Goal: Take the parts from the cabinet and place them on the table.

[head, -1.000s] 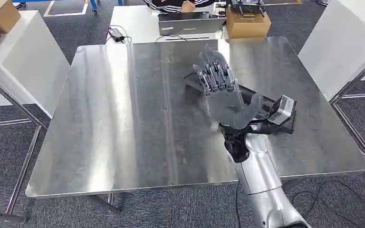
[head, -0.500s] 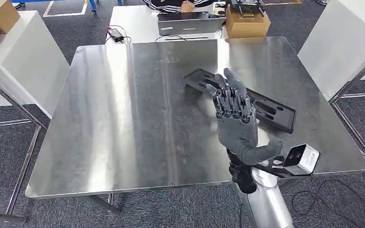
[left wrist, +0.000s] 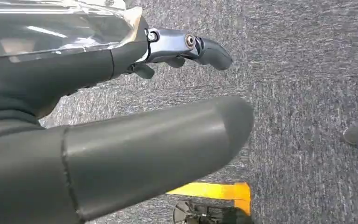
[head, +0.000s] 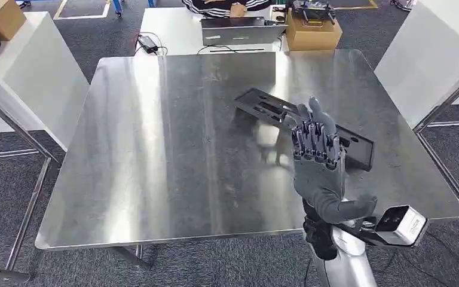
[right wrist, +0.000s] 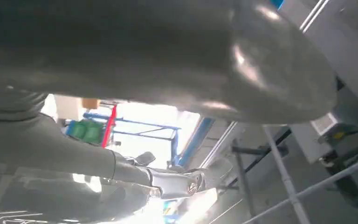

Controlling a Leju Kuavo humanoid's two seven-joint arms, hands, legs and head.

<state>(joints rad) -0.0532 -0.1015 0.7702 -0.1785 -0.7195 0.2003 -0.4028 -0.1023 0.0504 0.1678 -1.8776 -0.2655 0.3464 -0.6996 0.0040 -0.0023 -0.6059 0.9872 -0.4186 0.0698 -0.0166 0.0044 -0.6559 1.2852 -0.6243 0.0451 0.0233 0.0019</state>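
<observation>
Flat black slotted part (head: 303, 119) lies on the shiny steel surface (head: 155, 149); right robot hand (head: 318, 161) upright, fingers apart, empty; left robot hand (left wrist: 98, 135) likewise empty.

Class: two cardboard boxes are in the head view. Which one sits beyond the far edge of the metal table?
The cardboard box at top centre-right, with dark items on top; the other cardboard box sits in the top-left corner on a white stand.

My right hand (head: 318, 164): raised above the table's near edge, fingers straight and apart, holding nothing.
Black part (head: 275, 110): flat on the steel table (head: 155, 149).
</observation>
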